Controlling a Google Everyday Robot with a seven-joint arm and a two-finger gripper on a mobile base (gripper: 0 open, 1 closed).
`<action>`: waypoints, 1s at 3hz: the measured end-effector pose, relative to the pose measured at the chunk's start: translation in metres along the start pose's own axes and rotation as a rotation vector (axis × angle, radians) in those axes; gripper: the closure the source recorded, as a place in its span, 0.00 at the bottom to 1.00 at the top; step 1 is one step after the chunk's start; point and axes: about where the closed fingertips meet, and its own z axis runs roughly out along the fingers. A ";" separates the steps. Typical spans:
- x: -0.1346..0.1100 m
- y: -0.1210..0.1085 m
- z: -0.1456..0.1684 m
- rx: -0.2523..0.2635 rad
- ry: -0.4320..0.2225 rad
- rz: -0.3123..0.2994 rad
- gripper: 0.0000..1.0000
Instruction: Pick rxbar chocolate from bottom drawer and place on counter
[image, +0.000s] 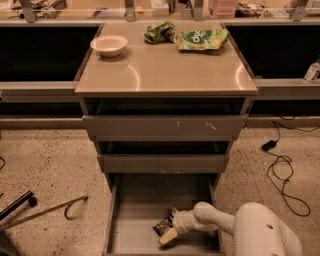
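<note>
The rxbar chocolate, a small dark bar, lies on the floor of the open bottom drawer, near its middle. My gripper reaches into the drawer from the lower right, low over the floor. It is open, with its fingers either side of the bar: one pale fingertip shows on the bar's near side. The arm hides part of the drawer's right side. The counter is the glossy beige top of the cabinet, well above.
On the counter stand a white bowl at the back left, a crumpled green wrapper and a green snack bag at the back. Both upper drawers stick out partly. Cables lie on the floor at right, metal bars at left.
</note>
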 end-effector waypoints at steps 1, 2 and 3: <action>-0.004 0.002 0.003 0.047 0.022 -0.034 0.00; -0.005 0.002 0.011 0.157 0.077 -0.070 0.00; -0.005 0.002 0.011 0.157 0.077 -0.070 0.00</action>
